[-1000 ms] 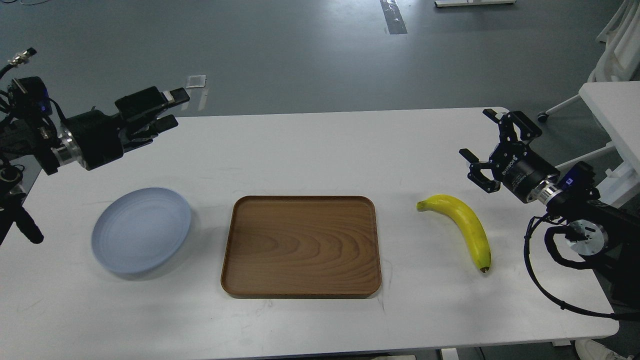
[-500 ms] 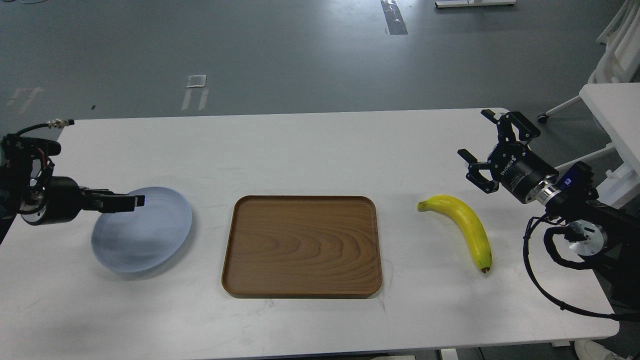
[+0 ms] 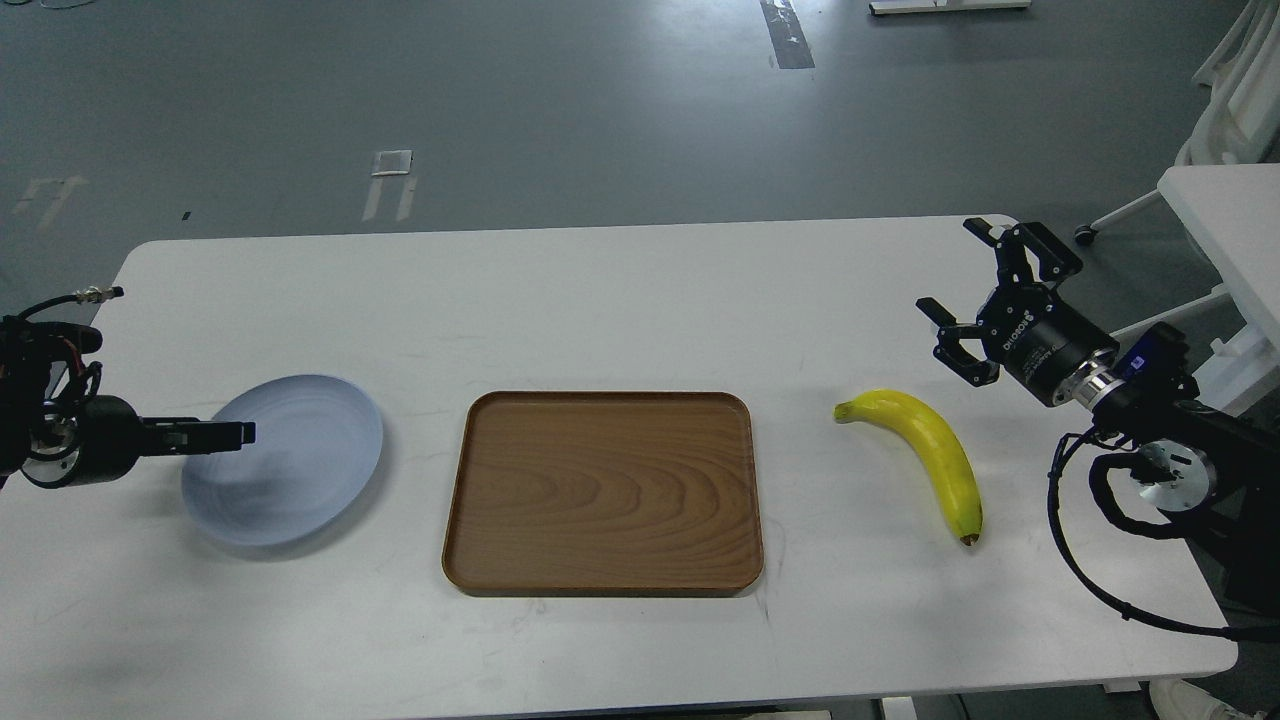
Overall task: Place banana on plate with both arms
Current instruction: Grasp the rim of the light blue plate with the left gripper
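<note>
We look forward and down on a white table [image 3: 620,290]. At its centre lies a brown rectangular wooden tray [image 3: 602,492] with rounded corners, and we take this tray as the clock centre.

At 9 o'clock of the tray, apart from it, rests the plate [image 3: 300,470], round, shallow and pale grey-blue, flat on the table. Our left gripper [image 3: 222,434] reaches in from the left edge, its fingers pointing toward 3 o'clock, and its tip lies over the plate's left half. It is seen edge-on as one dark bar, so we cannot tell whether the jaws stand apart or together. A shadow falls on the plate surface just beneath the tip.

At 3 o'clock of the tray, well apart from it, lies the banana [image 3: 925,450], bright yellow and curved. Its stem end points toward 9 o'clock and its small dark tip toward 5 o'clock. It rests on the bare table, on neither plate nor tray.

Our right gripper [image 3: 978,290] hangs above the table at 1 o'clock of the banana, near it but clear of it. Its two fingers are spread wide with nothing between them, and they point toward 10 o'clock. Behind it we see the silver wrist ring [image 3: 1095,385] and a looping black cable [image 3: 1075,560] near the table's right edge.
</note>
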You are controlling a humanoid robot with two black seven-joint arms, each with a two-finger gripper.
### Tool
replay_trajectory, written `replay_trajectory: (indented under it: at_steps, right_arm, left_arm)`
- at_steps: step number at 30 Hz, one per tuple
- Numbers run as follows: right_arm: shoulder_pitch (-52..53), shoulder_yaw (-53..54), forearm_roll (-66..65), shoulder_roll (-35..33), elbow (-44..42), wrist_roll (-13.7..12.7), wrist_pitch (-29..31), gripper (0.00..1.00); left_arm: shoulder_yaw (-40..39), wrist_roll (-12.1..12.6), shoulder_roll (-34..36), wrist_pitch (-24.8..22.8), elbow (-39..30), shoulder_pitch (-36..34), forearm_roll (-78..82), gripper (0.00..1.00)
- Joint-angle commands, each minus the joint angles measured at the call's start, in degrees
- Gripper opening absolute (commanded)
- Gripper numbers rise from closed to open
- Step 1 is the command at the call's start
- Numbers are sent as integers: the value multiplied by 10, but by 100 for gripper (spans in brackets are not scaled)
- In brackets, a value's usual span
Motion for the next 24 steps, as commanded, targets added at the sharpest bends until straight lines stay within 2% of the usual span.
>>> replay_trajectory:
  at_steps: [1, 5, 9, 11, 12, 13, 14, 16, 17, 24]
  right_arm:
    - [-1, 0, 0, 0, 0, 0, 0, 100]
    - [-1, 0, 0, 0, 0, 0, 0, 100]
    - [-1, 0, 0, 2, 0, 0, 0, 100]
    - [-1, 0, 0, 2, -1, 0, 0, 100]
    - [-1, 0, 0, 2, -1, 0, 0, 100]
    - [-1, 0, 0, 2, -1, 0, 0, 100]
    - [-1, 0, 0, 2, -1, 0, 0, 100]
    - [-1, 0, 0, 3, -1, 0, 0, 100]
    - [-1, 0, 0, 4, -1, 0, 0, 100]
    - [-2, -1, 0, 4, -2, 0, 0, 100]
  left_arm:
    - [3, 0, -3, 8, 13, 1, -4, 89]
    - [17, 0, -4, 11, 15, 1, -20, 85]
    - [34, 0, -6, 12, 26, 1, -30, 73]
    - [44, 0, -8, 12, 27, 1, -38, 63]
    - [47, 0, -8, 12, 28, 1, -40, 52]
    - [47, 0, -8, 12, 28, 1, -41, 46]
    - [47, 0, -7, 12, 28, 0, -41, 35]
    - [47, 0, -7, 12, 28, 0, -41, 20]
    - [47, 0, -7, 11, 28, 0, -41, 0]
    - [47, 0, -6, 12, 26, -2, -40, 0]
